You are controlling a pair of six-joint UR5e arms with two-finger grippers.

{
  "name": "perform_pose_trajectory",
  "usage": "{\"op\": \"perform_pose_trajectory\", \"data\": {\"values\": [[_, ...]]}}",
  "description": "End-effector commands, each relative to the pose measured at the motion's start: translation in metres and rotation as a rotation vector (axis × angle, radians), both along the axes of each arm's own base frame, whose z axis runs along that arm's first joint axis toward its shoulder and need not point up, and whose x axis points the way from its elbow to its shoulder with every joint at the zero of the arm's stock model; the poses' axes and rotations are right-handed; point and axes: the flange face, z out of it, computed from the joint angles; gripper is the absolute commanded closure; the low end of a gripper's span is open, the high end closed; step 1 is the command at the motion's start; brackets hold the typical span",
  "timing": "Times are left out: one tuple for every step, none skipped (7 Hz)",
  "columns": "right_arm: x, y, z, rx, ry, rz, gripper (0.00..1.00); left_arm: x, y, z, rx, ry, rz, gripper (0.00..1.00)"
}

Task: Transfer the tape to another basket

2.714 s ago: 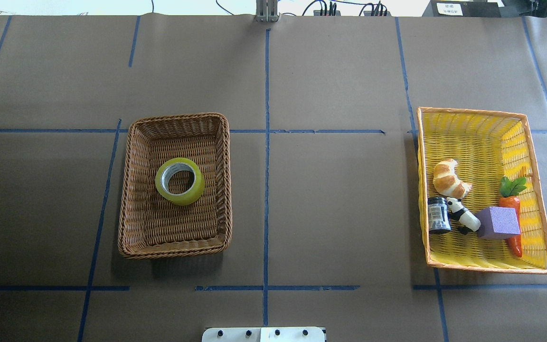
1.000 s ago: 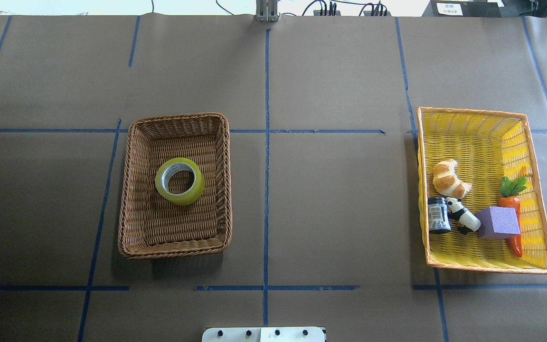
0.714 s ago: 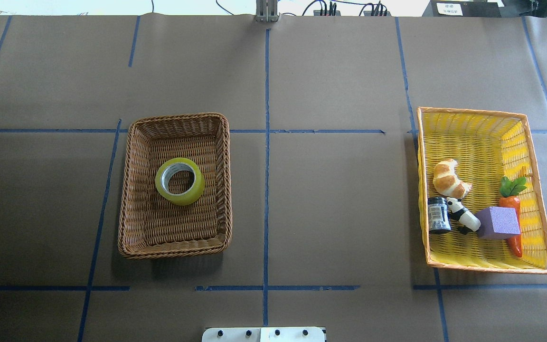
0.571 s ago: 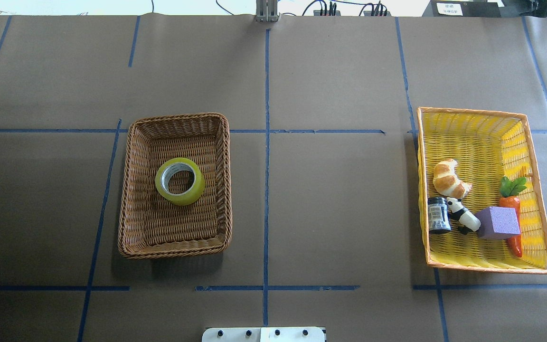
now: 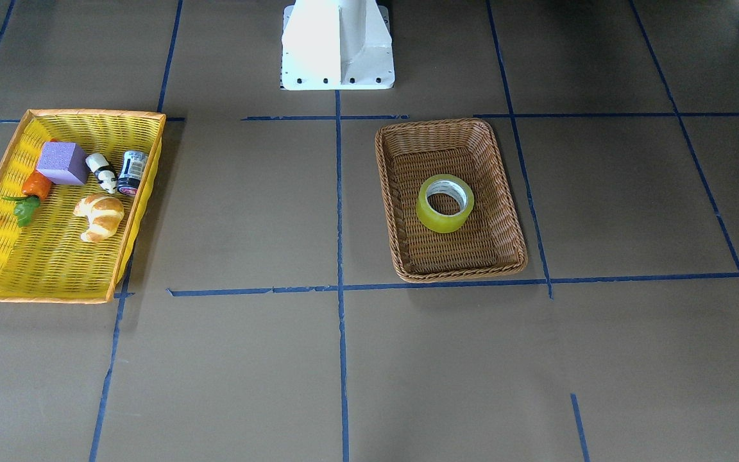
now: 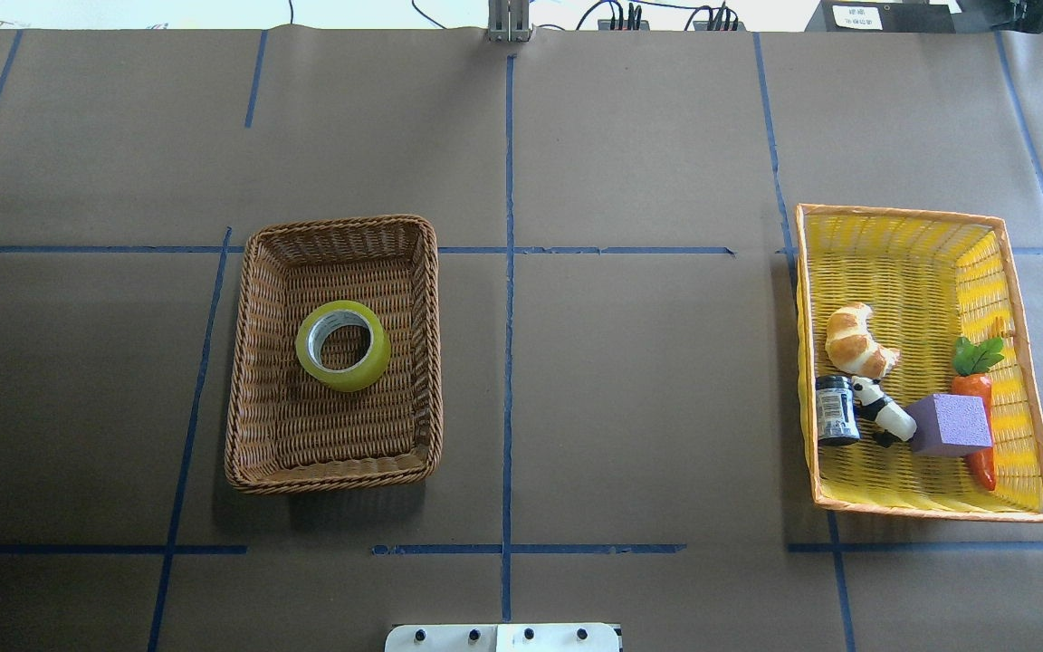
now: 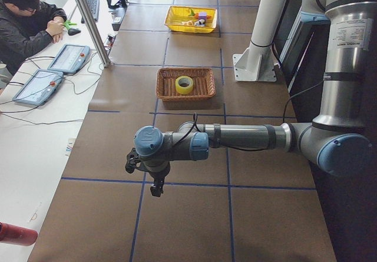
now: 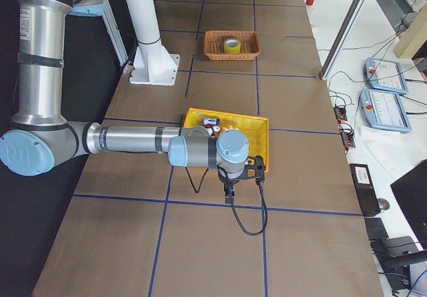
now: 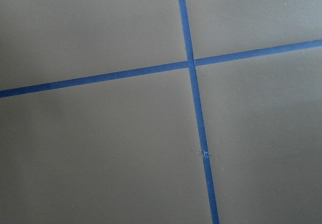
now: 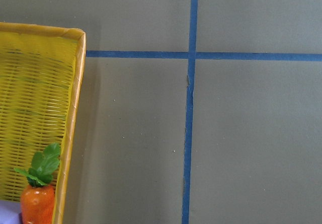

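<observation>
The yellow-green tape [image 6: 378, 359] lies flat in the middle of the brown wicker basket [image 6: 340, 223], left of the table's centre; both also show in the front view, tape [image 5: 437, 221] in basket [image 5: 459, 274]. My left gripper [image 7: 154, 185] hangs over bare table far from the brown basket, seen only in the left side view. My right gripper [image 8: 229, 193] hangs just beyond the yellow basket's outer side, seen only in the right side view. I cannot tell whether either is open or shut.
The yellow basket with the orange rim [image 6: 929, 510] at the right holds a croissant [image 6: 858, 340], a dark jar [image 6: 837, 410], a panda toy [image 6: 882, 412], a purple block [image 6: 950, 424] and a carrot [image 6: 974, 391]. An operator [image 7: 23, 20] sits at a side desk.
</observation>
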Motion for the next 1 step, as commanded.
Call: {"op": "perform_pose_trajectory", "data": {"values": [[0.0000,0.0004,0.0011,-0.003,0.000,0.000,0.00,0.0001,-0.0002,-0.0002,0.000,0.002,0.000,0.00]]}}
